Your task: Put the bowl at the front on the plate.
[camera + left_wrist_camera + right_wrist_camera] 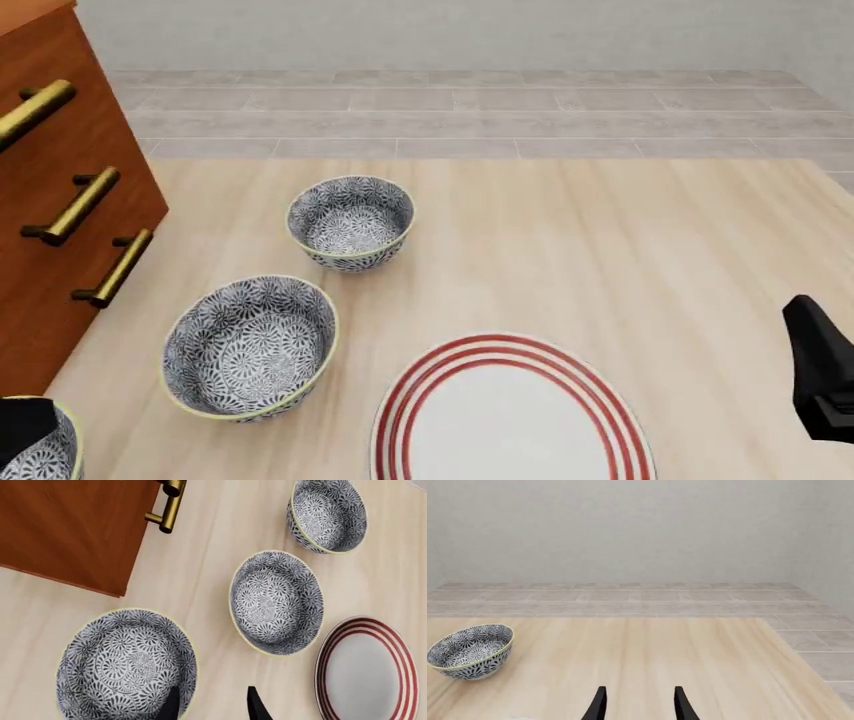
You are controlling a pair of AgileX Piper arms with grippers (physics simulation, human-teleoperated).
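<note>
The bowl (127,662), white with a dense blue-grey floral pattern and a yellowish rim, stands nearest the table's front edge at the left; the front view shows only a sliver of the bowl (54,452) at the bottom left corner, behind the dark left arm (20,420). My left gripper (213,707) hovers open above it, one fingertip (172,705) over the bowl's rim and the other over bare table. The plate (514,410), white with red rings, lies to the bowl's right and also appears as the plate (367,670) in the left wrist view. My right gripper (639,705) is open over bare table.
Two more patterned bowls stand further back: a middle bowl (251,345) and a far bowl (350,222). A brown cabinet (67,200) with brass handles (74,205) borders the table's left side. The right arm (821,370) sits at the right edge.
</note>
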